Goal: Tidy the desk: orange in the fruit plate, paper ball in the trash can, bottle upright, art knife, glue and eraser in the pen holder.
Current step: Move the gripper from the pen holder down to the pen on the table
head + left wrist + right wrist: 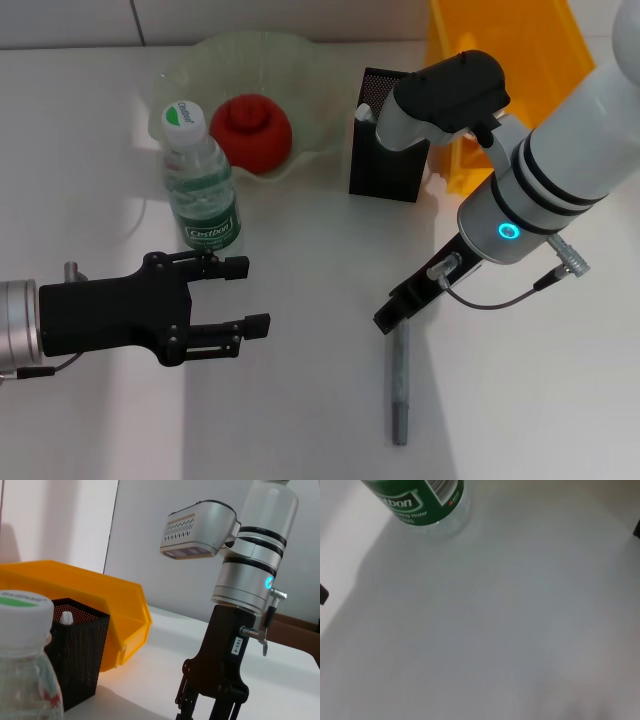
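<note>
On the desk point(90, 120) you see one art knife point(400, 385) lying flat, its upper end beneath the right gripper point(397, 312), whose fingers are partly open. One upright bottle point(198, 180) stands beside the left gripper point(243, 295), fingers spread. One orange point(251, 130) sits in the fruit plate point(320, 80). The head and left wrist views show a white tip inside the pen holder point(82, 650), before the trash can point(100, 600).

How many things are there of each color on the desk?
Red: 1, the orange
Pale green: 1, the fruit plate
Clear with green label: 1, the bottle
Black: 1, the pen holder
Yellow: 1, the trash can
Grey: 1, the art knife
Total: 6
</note>
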